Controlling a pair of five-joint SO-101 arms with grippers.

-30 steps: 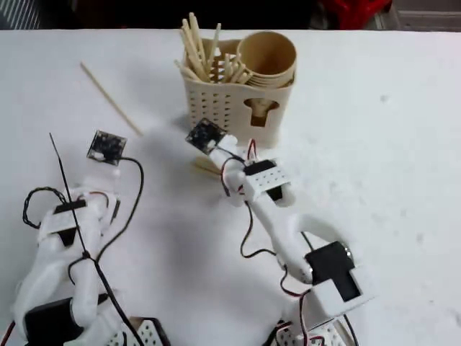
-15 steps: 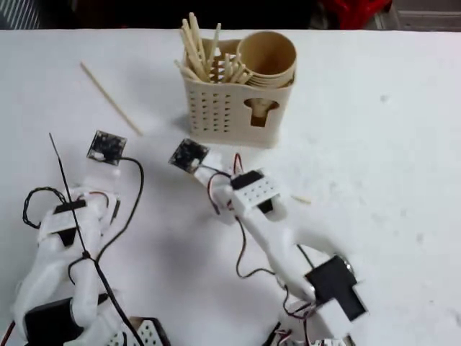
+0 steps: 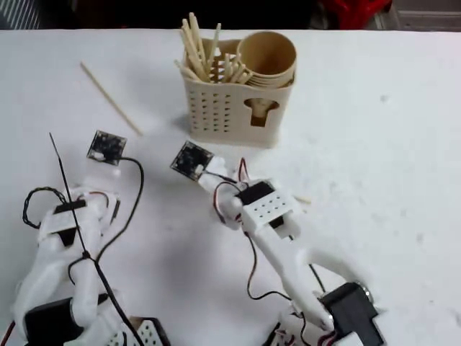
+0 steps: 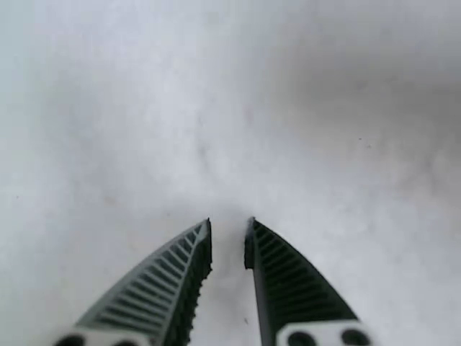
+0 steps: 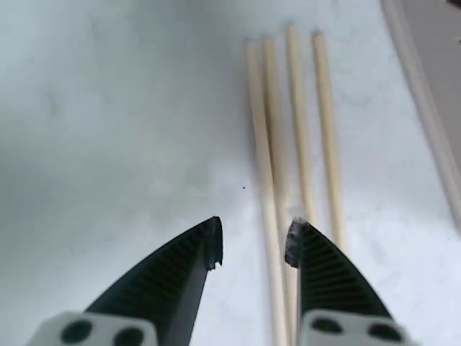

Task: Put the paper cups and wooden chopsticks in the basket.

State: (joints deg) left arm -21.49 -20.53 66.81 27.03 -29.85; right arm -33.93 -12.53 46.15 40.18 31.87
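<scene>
White table [image 3: 374, 144], dark room [image 3: 108, 13] behind; left tool [image 4: 228, 238] narrow, right tool [image 5: 253, 241] wider, both empty.

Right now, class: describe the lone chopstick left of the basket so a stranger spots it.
Find the cream basket on the white table. Left of it in the high view lies one chopstick, flat and slanted, alone, unlike those standing in the basket.

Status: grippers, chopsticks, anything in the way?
Right gripper open, empty, over four chopsticks on table. Left gripper slightly open, empty. Lone chopstick left of basket. Nothing blocking.
</scene>
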